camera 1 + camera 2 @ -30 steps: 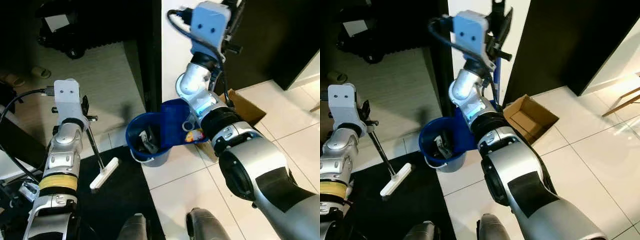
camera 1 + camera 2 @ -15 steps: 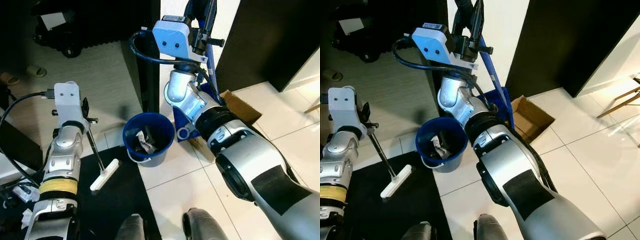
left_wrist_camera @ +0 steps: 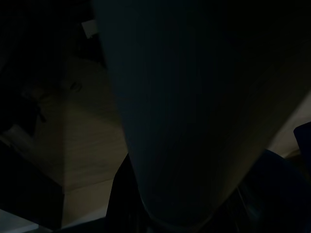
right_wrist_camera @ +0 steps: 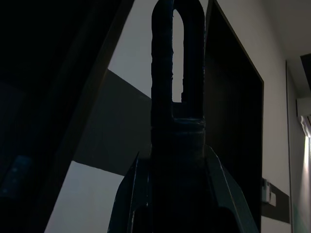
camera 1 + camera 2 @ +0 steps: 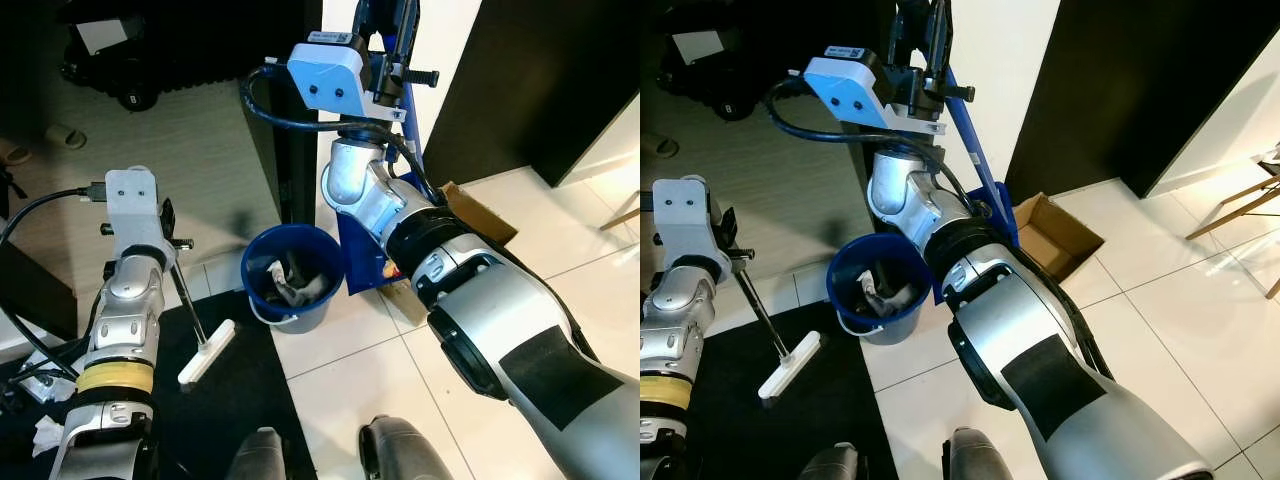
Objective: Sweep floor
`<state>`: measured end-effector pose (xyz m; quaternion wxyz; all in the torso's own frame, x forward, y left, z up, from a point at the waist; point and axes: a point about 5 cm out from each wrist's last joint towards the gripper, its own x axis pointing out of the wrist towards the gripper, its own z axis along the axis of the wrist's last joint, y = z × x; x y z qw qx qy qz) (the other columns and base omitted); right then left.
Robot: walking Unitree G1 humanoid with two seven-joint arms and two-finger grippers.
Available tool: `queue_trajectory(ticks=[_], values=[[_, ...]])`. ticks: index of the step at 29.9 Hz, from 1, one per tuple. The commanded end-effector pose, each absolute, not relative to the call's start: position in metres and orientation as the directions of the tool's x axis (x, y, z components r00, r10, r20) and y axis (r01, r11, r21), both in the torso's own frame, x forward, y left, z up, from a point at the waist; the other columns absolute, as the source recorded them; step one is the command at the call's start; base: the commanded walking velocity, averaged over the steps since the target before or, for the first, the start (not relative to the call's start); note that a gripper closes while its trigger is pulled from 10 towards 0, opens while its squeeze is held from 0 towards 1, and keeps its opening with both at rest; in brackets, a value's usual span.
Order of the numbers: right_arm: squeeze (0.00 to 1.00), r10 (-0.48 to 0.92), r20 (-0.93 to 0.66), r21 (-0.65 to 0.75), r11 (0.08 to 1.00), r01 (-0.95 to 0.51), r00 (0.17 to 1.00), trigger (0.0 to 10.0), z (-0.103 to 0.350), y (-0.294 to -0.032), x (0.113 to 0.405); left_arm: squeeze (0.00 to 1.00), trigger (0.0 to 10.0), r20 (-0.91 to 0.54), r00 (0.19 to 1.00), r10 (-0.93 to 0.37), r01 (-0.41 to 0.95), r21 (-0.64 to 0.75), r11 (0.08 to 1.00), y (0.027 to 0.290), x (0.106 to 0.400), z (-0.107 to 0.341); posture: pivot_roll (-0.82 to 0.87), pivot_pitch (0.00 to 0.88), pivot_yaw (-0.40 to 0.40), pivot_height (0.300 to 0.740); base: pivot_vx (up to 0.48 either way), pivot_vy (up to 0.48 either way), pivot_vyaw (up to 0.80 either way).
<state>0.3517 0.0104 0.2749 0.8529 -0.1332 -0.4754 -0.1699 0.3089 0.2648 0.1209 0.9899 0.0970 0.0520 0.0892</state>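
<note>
A blue bucket [image 5: 304, 320] stands on the floor in front of me with crumpled trash [image 5: 288, 282] inside. Just right of it a blue long-handled dustpan [image 5: 362, 256] stands upright, its handle [image 5: 970, 135] rising to my right gripper [image 5: 390, 22], which is shut on it near the top. In the right wrist view the handle's loop end [image 4: 177, 73] sticks out between the fingers [image 4: 127, 196]. On the left, my left gripper [image 5: 168, 236] is shut on a thin broom handle, and the white brush head [image 5: 207, 352] rests on the black mat.
An open cardboard box [image 5: 482, 214] lies right of the dustpan. A black mat [image 5: 240, 400] covers the floor at my feet [image 5: 258, 456]. A black post [image 5: 298, 110] stands behind the bucket. Dark clutter [image 5: 120, 60] sits at the back left, and chair legs [image 5: 1240, 200] at the far right.
The dustpan, tipped over the bucket a second ago, has swung up and away to stand upright beside it. My right gripper rose with the handle. The left arm and broom barely moved.
</note>
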Motion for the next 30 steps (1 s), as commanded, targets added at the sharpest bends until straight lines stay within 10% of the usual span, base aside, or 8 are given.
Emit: queue_trajectory(ticks=[1, 30], values=[[0.00, -0.094, 0.873, -0.020, 0.974, 0.228, 0.479, 10.0, 0.291, 0.075, 0.315, 0.00, 10.0, -0.042, 0.981, 0.192, -0.180, 0.198, 0.964, 0.264, 0.308, 0.128, 0.03, 0.045, -0.100, 0.740, 0.000, 0.000, 0.00], [0.00, 0.057, 0.956, -0.093, 0.989, 0.115, 0.289, 10.0, 0.307, 0.116, 0.279, 0.00, 10.0, -0.041, 0.976, 0.216, -0.204, 0.198, 0.959, 0.267, 0.303, 0.126, 0.04, 0.044, -0.119, 0.740, 0.000, 0.000, 0.00]])
